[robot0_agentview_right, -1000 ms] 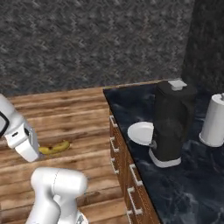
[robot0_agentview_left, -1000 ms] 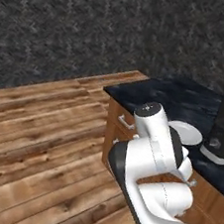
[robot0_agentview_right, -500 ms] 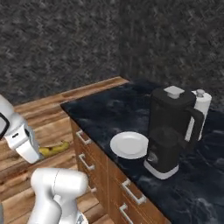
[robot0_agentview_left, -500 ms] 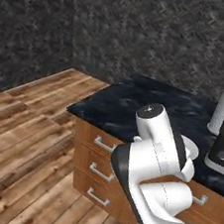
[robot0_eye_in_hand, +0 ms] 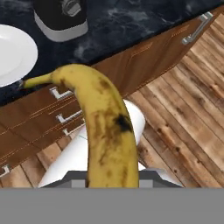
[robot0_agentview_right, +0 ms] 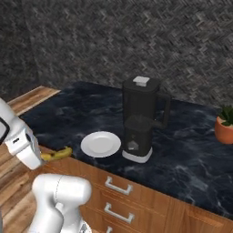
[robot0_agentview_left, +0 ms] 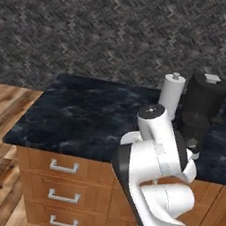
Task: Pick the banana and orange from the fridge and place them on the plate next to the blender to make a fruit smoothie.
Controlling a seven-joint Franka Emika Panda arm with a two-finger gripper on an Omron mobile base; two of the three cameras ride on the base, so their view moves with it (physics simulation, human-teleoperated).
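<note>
1. At the lower left of the right base view, the banana juts out past the white arm, below the counter's front edge. In the hand view it runs up the middle of the frame from the gripper, whose fingers show on either side of it. I judge the gripper clamped on the banana, since it hangs over open floor.
2. The plate lies left of centre on the dark counter, just beside the blender. In the hand view the plate sits at the upper left.
3. The step in hand is carrying the banana to the plate. Next, the arm must lift the fruit above counter height, swing it over the plate, then let go. The orange remains to be fetched.
4. Since half a second ago the whole scene has shifted. The base has turned, so the counter now faces the cameras more squarely.
</note>
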